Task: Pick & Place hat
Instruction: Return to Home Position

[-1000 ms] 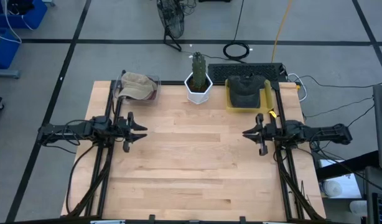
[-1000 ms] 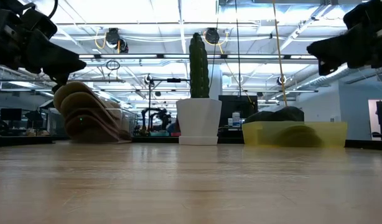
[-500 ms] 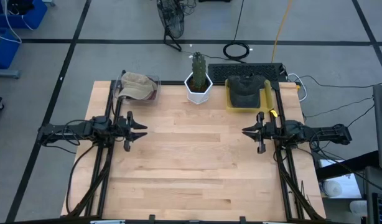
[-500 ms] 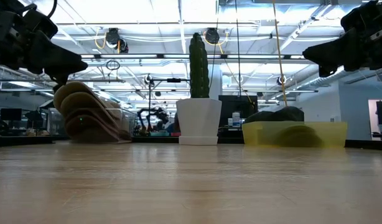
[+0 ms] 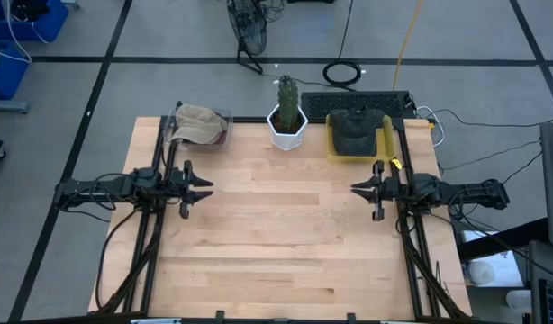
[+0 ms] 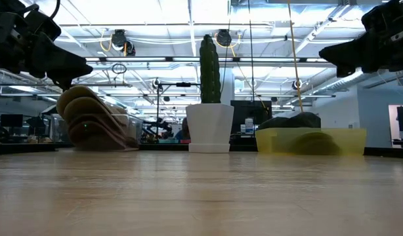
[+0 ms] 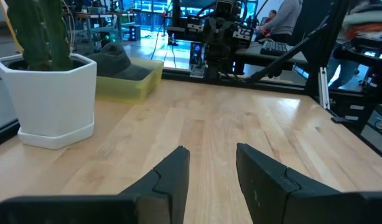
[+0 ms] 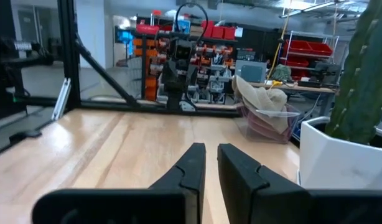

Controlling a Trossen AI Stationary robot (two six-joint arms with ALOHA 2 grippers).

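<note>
Brown cap (image 5: 197, 124) is sitting in the transparent bin (image 5: 225, 118) at the back left corner of the table (image 5: 285, 252), its crown heaped above the rim. Nearer the front, the left gripper (image 5: 208, 190) hovers over the left side, pointing inward. Its fingers (image 7: 172, 177) are parted with a clear gap and nothing between them. Centre back, the potted cactus (image 5: 286, 115) stands upright, and beside it the yellow bin (image 5: 334, 146) holds a dark cap (image 5: 356, 126). Over on the right, the right gripper (image 5: 355, 189) mirrors its partner — fingers (image 8: 190, 165) almost pressed together, just a sliver of gap, empty too. Both hats look placed, so what's left is parking. I'd draw each arm straight back along its own side, keep height over the wood, and steer well clear of the bins and the pot — a nudge now would undo tidy work.
</note>
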